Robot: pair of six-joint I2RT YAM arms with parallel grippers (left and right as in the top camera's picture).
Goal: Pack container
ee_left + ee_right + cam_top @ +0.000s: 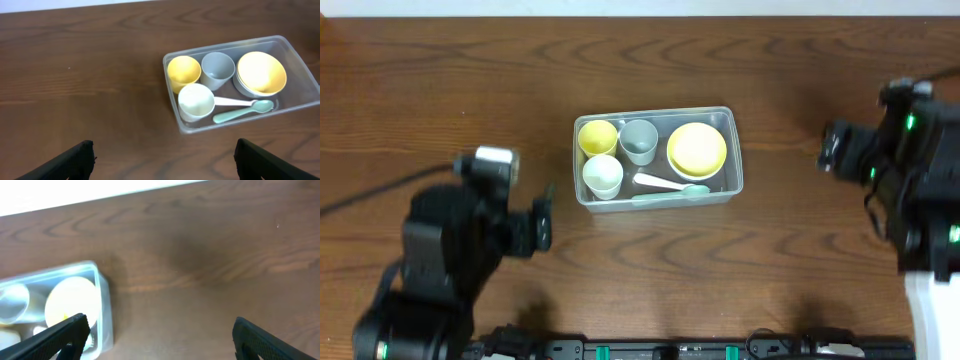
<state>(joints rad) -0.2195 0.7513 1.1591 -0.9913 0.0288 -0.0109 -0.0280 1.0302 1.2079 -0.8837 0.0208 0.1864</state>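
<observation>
In the middle of the wooden table [440, 80], on my overhead feed, sits the container [655, 110], long side running left to right, both arms well apart from it. Inside, along its far left, a yellow cup [597, 137] stands just beside a grey cup [638, 139], both upright. A white cup [603, 176] is in front of the yellow one, against the near-left corner. The right end is taken up by a yellow bowl [697, 148], which on the left wrist view seems nested in a paler bowl. I can't make out more of that lower one. Along the near wall lie a white spoon [658, 181] and a green spoon [670, 193], the white one's handle reaching to the white cup.

A black cable [360, 195] trails off the left edge behind the left arm, and a dark rail [720, 348] runs along the table's near edge. Between each arm and the tub I see wood grain.

The left gripper [165, 165] is spread wide. Its fingers [70, 162] show only at the bottom corners of its camera, with nothing between them and touching nothing, and it faces the tub's left end from a distance. The right gripper [160, 342] is likewise spread wide and empty. The tub's right wall is blurred at the left of its view.
</observation>
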